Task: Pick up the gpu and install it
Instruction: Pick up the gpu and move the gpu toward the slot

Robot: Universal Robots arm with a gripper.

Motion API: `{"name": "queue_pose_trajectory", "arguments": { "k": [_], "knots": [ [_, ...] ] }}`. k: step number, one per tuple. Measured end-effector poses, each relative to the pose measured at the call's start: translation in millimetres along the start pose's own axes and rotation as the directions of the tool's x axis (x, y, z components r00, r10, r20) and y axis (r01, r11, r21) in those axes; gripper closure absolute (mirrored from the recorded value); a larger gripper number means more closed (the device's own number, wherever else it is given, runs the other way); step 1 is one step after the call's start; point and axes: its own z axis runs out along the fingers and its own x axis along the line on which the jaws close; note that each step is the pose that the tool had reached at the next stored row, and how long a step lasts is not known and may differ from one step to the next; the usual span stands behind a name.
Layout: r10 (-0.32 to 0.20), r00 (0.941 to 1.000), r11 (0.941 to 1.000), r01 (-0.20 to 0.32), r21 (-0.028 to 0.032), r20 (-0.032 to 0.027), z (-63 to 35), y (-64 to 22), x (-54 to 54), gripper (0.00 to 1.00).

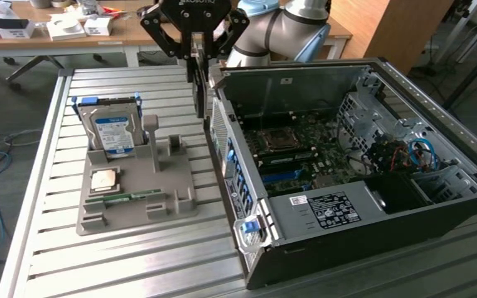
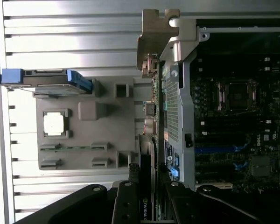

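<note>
Beside the outer wall of the open computer case [image 1: 330, 211], on the exterior view's left, we note the gpu [image 1: 199, 93] [image 2: 149, 116] hanging on edge, clear of the table [image 1: 97, 261]. Gripper [image 1: 195, 53] [image 2: 148, 177] clamped on its upper edge, fingers pinching both faces. Well apart on the table we log a gray holder [image 1: 139, 208] carrying an upright hard drive [image 1: 112, 127], a processor [image 1: 106, 180] and a memory stick [image 1: 127, 197].
</note>
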Motion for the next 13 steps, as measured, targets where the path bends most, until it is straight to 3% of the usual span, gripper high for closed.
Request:
{"name": "queue_pose_trajectory", "arguments": {
  "k": [13],
  "knots": [
    [0.000,1.0000,1.0000,0.000,0.0000,-0.0001,0.8,2.0,-34.3,0.73]
  ]
}}
